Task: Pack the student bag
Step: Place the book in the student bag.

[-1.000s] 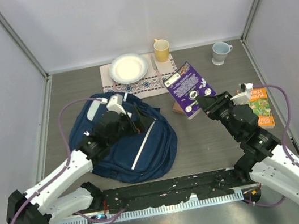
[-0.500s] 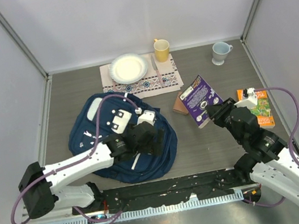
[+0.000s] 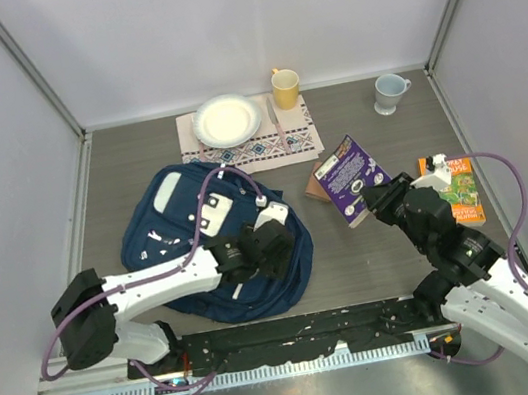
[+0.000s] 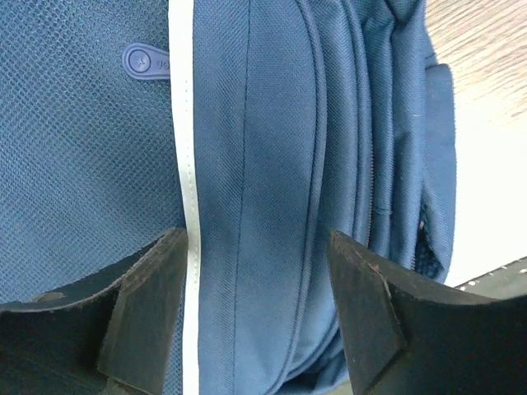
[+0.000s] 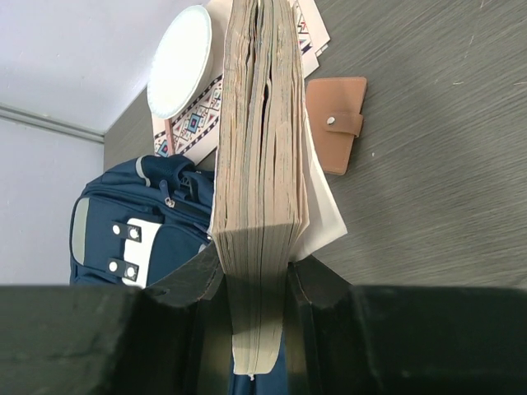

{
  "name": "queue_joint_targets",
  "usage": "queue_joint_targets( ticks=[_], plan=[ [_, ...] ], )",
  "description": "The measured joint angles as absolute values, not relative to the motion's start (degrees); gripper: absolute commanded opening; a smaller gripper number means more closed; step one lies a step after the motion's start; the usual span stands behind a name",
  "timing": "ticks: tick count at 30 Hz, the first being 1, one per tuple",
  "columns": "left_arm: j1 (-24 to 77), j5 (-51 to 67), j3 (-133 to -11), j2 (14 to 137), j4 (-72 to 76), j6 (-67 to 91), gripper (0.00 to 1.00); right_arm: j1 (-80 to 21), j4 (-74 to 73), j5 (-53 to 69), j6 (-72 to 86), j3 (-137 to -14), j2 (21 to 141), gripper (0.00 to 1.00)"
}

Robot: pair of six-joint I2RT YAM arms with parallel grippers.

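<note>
The student bag (image 3: 153, 231) lies flat on the left half of the table (image 3: 355, 253), its pale top panel toward the far left corner. The left pincer (image 4: 255, 240) sits directly over the bag's near right part. Its jaws are spread wide with blue fabric and the white stripe (image 4: 188, 164) showing between them, and they clamp nothing.

Beyond the bag, a white plate (image 3: 226, 120) rests on a patterned mat (image 3: 280, 142), with a yellow cup (image 3: 285, 84) at the mat's far right corner. Right of the bag lies a brown wallet (image 5: 338, 123).

Above the wallet, a purple book (image 3: 350, 168) is raised off the table, gripped at its near edge by the right pincer (image 3: 378, 197). That pincer is closed on the page block, well apart from the bag. A pale blue mug (image 3: 389, 91) stands at the back right, and a green and orange book (image 3: 461, 190) lies flat near the right wall.
</note>
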State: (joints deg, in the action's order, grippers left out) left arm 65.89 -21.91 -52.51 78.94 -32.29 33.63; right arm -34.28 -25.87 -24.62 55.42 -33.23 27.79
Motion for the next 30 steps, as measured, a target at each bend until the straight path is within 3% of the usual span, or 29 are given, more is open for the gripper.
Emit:
queue_joint_targets(
  ticks=[10,11,19,30],
  plan=[
    [67.0,-24.5,-53.8,83.2,-32.5,34.2,0.14,-34.3,-26.0,-24.1,55.6,-33.2,27.2,0.01],
    [67.0,-24.8,-53.8,83.2,-32.7,34.2,0.0,-34.3,-26.1,-24.1,55.6,-33.2,26.9,0.01],
    [67.2,-26.4,-55.6,82.2,-35.4,34.1,0.0,-34.3,-28.9,-23.4,55.6,-33.2,24.6,0.01],
    [67.1,-32.8,-65.6,69.8,-42.7,31.0,0.0,-34.3,-33.0,-15.6,54.7,-33.2,21.0,0.01]
  ],
)
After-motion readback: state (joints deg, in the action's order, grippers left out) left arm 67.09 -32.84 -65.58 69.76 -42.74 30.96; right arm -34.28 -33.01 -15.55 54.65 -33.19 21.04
